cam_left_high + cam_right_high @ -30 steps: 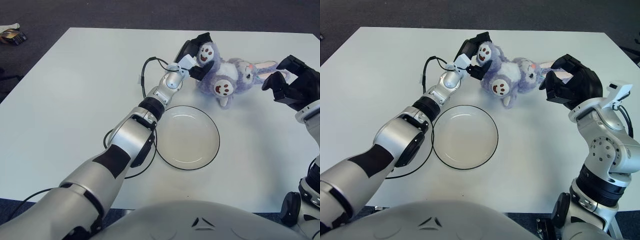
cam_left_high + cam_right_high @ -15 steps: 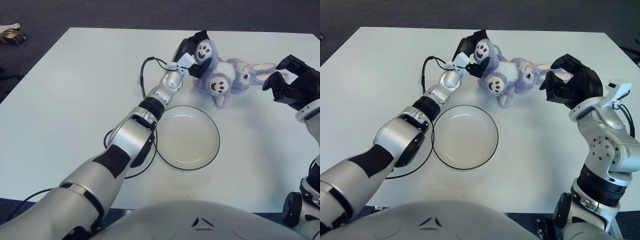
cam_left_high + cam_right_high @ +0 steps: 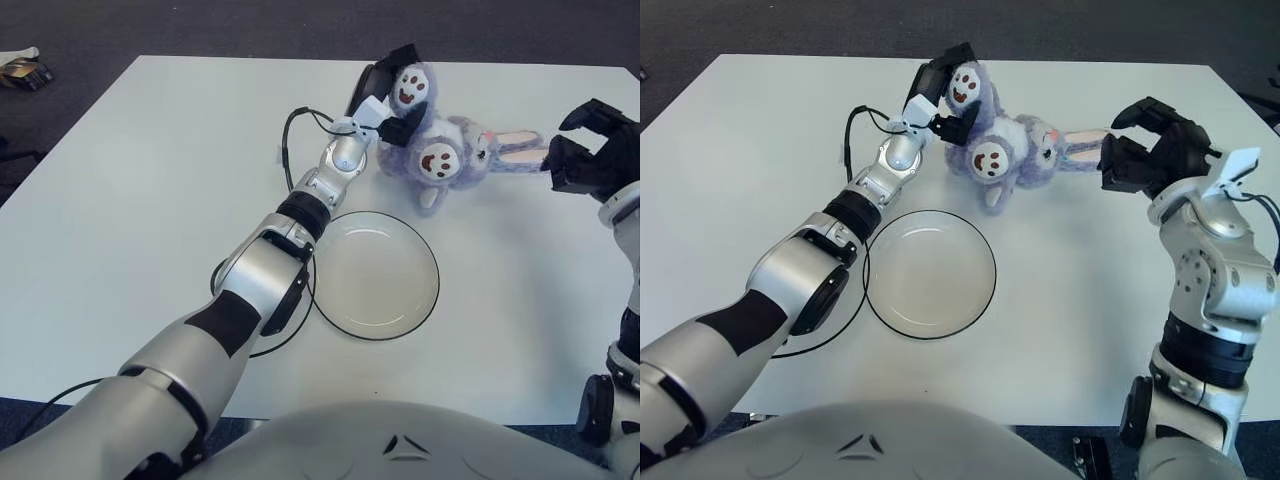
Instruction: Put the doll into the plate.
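The doll [image 3: 440, 155], a purple plush rabbit, lies on the white table [image 3: 150, 200] at about 1 o'clock from the plate [image 3: 378, 274], near it but wholly outside the rim. It is on its back, ears stretched toward 3 o'clock and the two paw soles turned up toward the head camera.

The left robot hand [image 3: 392, 95] has reached far across the table to the doll's 10 o'clock end. Its fingers are closed around one foot; that foot is raised higher than the other, so the hand seems to be taking part of the weight by that limb, while the body and ears appear to rest on the table. Holding a soft toy by one leg makes sense here: the foot is the nearest part to this arm and narrow enough for three fingers to wrap. It also means the body will dangle and swing once it leaves the table.

The right robot hand [image 3: 1150, 145] shows at 3 o'clock of the doll, right at the ear tips and slightly overlapping them in view. Its fingers are curled part-way and hold nothing. Placed there, it looks ready to steady the far end of the toy, though it is not touching it.

The plate is bare and unobstructed, with a black cable [image 3: 295, 145] looping along the left forearm at its 10 o'clock side. The doll needs lifting clear and carrying toward 7 o'clock, over the rim.
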`<state>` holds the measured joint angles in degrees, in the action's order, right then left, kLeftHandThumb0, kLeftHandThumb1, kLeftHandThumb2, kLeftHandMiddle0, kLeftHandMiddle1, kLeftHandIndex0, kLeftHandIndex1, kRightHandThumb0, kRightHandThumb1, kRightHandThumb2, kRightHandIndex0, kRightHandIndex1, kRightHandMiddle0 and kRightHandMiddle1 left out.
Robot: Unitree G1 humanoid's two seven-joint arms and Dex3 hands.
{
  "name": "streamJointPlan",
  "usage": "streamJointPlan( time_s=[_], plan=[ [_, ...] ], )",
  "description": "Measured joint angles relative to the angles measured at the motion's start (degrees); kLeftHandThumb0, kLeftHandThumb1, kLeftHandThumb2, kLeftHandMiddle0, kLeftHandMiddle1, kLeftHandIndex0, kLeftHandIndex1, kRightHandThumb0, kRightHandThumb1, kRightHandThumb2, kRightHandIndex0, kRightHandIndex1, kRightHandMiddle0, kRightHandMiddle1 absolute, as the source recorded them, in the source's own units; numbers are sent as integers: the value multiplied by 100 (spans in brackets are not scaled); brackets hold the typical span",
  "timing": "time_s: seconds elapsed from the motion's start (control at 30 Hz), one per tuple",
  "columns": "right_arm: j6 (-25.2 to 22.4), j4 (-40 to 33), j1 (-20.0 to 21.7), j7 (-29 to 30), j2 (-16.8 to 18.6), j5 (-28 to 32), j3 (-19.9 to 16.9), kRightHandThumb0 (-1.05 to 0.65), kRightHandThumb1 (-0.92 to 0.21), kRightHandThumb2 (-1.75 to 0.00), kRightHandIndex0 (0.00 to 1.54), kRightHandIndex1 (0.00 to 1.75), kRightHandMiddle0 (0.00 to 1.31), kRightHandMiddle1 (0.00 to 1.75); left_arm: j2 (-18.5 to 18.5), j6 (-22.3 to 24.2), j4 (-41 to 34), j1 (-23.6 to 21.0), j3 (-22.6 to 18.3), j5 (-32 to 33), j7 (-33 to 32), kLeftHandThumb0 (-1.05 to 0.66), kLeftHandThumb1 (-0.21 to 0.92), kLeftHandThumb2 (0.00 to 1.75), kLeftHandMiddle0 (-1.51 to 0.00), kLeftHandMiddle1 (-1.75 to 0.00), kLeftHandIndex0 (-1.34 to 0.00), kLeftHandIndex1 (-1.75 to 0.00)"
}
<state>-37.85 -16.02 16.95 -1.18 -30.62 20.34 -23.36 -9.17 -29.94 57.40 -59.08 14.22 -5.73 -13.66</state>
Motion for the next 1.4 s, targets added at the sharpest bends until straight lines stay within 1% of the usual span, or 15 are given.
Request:
streamJointPlan(
  time_s=[0.23, 0.3, 0.37, 0.43, 0.53, 0.6, 0.73, 0.77, 0.8, 0.83, 0.87, 0.9, 1.0, 1.2, 1.4],
  plan=[
    [906, 620, 107, 250, -336, -1452, 674, -1, -29, -135, 68, 170, 38, 174, 3, 31, -146, 33, -77, 308, 269, 53, 17, 150, -73, -175, -100, -175],
    [1030, 696, 142, 302, -442, -1836, 912, -1, -32, -132, 66, 170, 35, 175, 4, 47, -165, 44, -84, 356, 315, 53, 17, 149, -73, -175, -100, -175],
    [1050, 696, 204, 370, -553, -2349, 1221, -1, -39, -124, 51, 173, 38, 175, 5, 85, -199, 61, -90, 429, 378, 53, 17, 149, -73, -175, -100, -175],
    [1115, 685, 241, 387, -650, -2743, 1474, -1, -44, -117, 53, 171, 31, 173, 6, 124, -250, 74, -90, 499, 445, 53, 17, 149, -73, -175, -100, -175],
    [1284, 681, 262, 352, -752, -3116, 1706, -1, -54, -103, 52, 165, 23, 172, 7, 169, -333, 89, -90, 562, 516, 53, 17, 150, -73, -175, -100, -175],
    [1438, 707, 270, 269, -844, -3313, 1838, -1, -67, -82, 48, 157, 19, 170, 9, 174, -385, 103, -89, 586, 541, 53, 17, 150, -73, -175, -100, -175],
    [1869, 903, 312, 13, -1137, -3725, 2126, 0, -84, -53, 42, 148, 16, 168, 11, 174, -503, 128, -82, 630, 575, 53, 16, 150, -73, -175, -100, -175],
    [1973, 955, 330, -36, -1198, -3804, 2176, 0, -86, -51, 42, 147, 16, 168, 12, 174, -524, 133, -82, 635, 576, 53, 16, 150, -73, -175, -100, -175],
    [2082, 1019, 351, -76, -1275, -3898, 2240, -10, -79, -56, 39, 143, 14, 164, 12, 175, -546, 137, -81, 643, 577, 53, 16, 150, -73, -175, -100, -175],
    [2210, 1083, 380, -121, -1350, -3997, 2301, -26, -65, -71, 35, 136, 10, 156, 13, 177, -567, 141, -80, 652, 577, 53, 16, 150, -73, -175, -100, -175],
    [2347, 1157, 420, -163, -1416, -4112, 2371, -37, -55, -81, 32, 132, 8, 151, 14, 187, -589, 148, -79, 658, 577, 53, 16, 150, -73, -175, -100, -175],
    [2412, 1190, 440, -182, -1451, -4177, 2405, -46, -49, -88, 30, 129, 5, 147, 15, 192, -599, 151, -76, 659, 577, 53, 16, 150, -73, -175, -100, -175],
    [2667, 1323, 545, -266, -1571, -4448, 2561, -58, -42, -94, 28, 126, 2, 141, 16, 213, -635, 171, -55, 664, 578, 53, 16, 150, -73, -175, -100, -175],
    [2956, 1505, 726, -382, -1584, -4805, 2748, -72, -40, -90, 27, 125, 0, 127, 22, 305, -723, 228, -37, 698, 609, 53, 16, 150, -73, -175, -100, -175],
    [3104, 1611, 808, -538, -1571, -4902, 2815, -62, -29, -98, 25, 113, 0, 127, 32, 349, -781, 301, -32, 731, 614, 53, 16, 151, -74, -175, -100, -175]
  ],
)
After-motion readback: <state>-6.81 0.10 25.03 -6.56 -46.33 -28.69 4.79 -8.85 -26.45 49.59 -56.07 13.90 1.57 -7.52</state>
